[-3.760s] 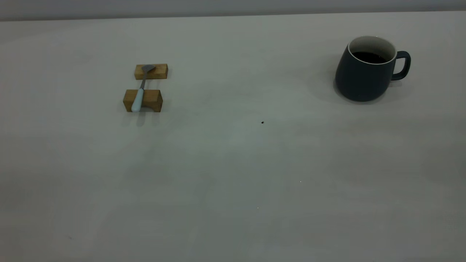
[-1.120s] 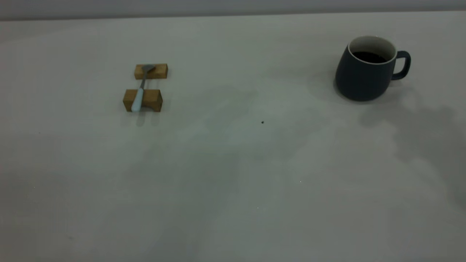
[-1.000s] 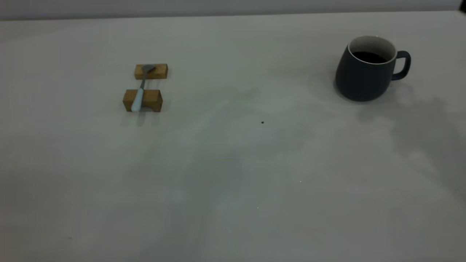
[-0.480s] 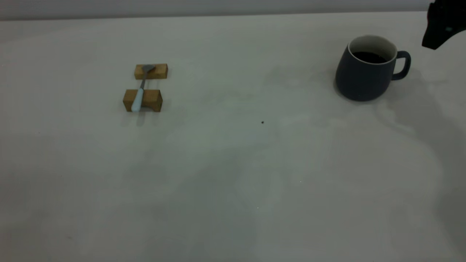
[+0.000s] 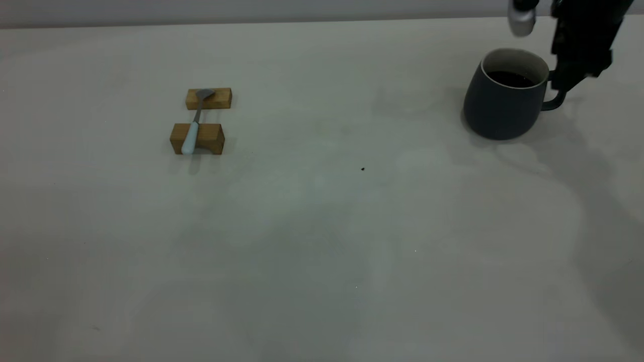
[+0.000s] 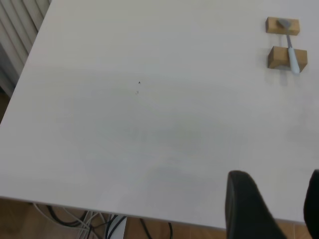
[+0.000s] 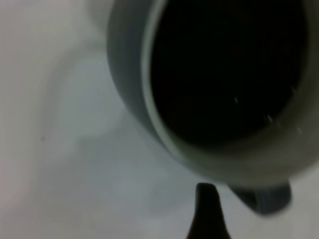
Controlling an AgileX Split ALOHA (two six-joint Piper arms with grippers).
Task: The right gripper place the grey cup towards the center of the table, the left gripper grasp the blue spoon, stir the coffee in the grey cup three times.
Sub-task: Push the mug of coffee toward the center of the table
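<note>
The grey cup (image 5: 503, 105) stands at the table's far right, with dark coffee (image 5: 510, 79) inside and its handle (image 5: 556, 103) turned to the right. My right gripper (image 5: 567, 80) hangs over that handle. In the right wrist view one black finger (image 7: 207, 214) shows beside the handle (image 7: 264, 199), right at the cup's rim (image 7: 164, 124), with nothing gripped. The blue spoon (image 5: 191, 134) lies across two wooden blocks at the left. My left gripper (image 6: 279, 209) is open over the table's near edge, far from the spoon (image 6: 294, 57).
The spoon's bowl rests on the far wooden block (image 5: 217, 98) and its handle on the near one (image 5: 209, 139). A small dark speck (image 5: 363, 169) lies mid-table. The pale table (image 5: 322, 241) stretches wide between spoon and cup. Cables (image 6: 99, 226) hang below the table edge.
My right gripper has come in from the top right corner and dropped down to the cup's handle. Cup, spoon and blocks have not moved.
</note>
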